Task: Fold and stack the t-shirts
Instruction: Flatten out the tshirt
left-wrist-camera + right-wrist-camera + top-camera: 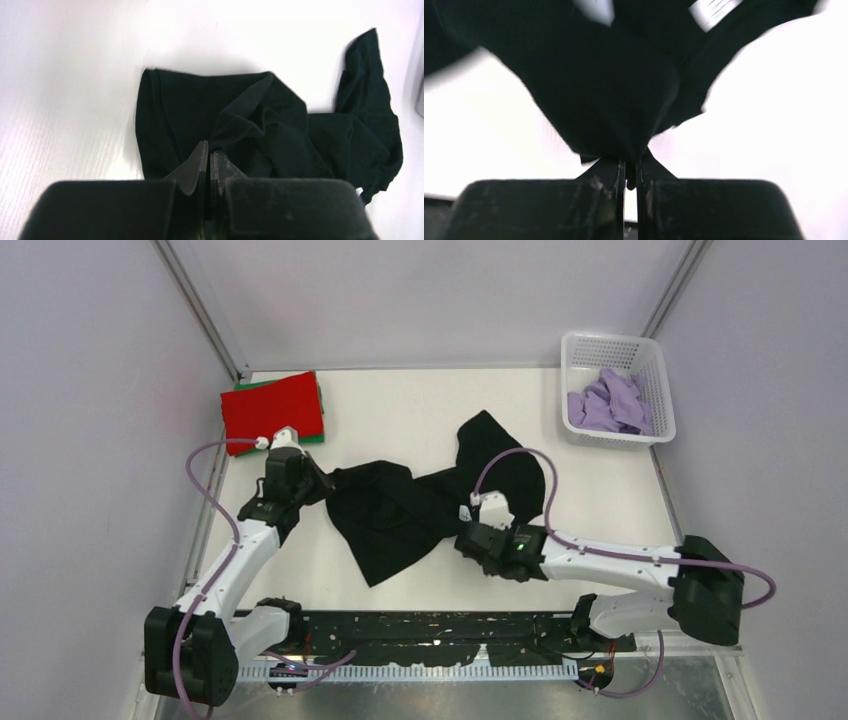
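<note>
You have the red shirt folded on the green shirt, your left gripper and right gripper each pinching the crumpled black shirt, and the lavender shirt untouched.

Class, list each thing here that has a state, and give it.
black t-shirt: unfolded, rumpled, gripped at both ends
red t-shirt: folded, top of stack
green t-shirt: folded, under red
lavender t-shirt: crumpled in the basket
left tool: shut on black t-shirt
right tool: shut on black t-shirt

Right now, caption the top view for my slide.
Both arms engaged: left gripper and right gripper pinch the crumpled black t-shirt.
</note>
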### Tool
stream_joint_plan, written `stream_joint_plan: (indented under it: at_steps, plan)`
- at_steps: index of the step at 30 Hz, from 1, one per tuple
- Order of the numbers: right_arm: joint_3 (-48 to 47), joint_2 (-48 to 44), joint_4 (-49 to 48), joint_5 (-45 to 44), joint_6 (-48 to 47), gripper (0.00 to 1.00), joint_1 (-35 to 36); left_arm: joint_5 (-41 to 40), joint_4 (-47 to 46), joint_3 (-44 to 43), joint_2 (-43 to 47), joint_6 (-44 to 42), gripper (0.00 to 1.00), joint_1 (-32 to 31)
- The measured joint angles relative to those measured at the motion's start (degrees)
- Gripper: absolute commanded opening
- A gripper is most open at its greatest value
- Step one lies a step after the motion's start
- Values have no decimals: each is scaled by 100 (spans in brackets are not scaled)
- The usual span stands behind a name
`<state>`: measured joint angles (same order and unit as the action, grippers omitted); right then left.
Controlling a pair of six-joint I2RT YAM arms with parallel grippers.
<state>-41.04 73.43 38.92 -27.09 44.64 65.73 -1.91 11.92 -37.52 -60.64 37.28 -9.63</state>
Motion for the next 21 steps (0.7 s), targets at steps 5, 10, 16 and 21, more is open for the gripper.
stream_joint_plan:
  at_steps: [5,10,16,21]
  plan:
    - [-763,-1001,232,-1322,-723,5,-1207,-24,308,-551,105,-50,0,0]
    - [-1810,-1582,-457,-2409,-2465,5,-2140,-48,538,-1690,457,-247,0,0]
    - [-2931,-2420,-1716,-2312,-4782,5,-2389,-48,623,-2837,1591,-540,0,0]
    - [-4833,-2435,-1655,-1515,-5746,5,-2393,208,697,-3801,2227,-778,0,0]
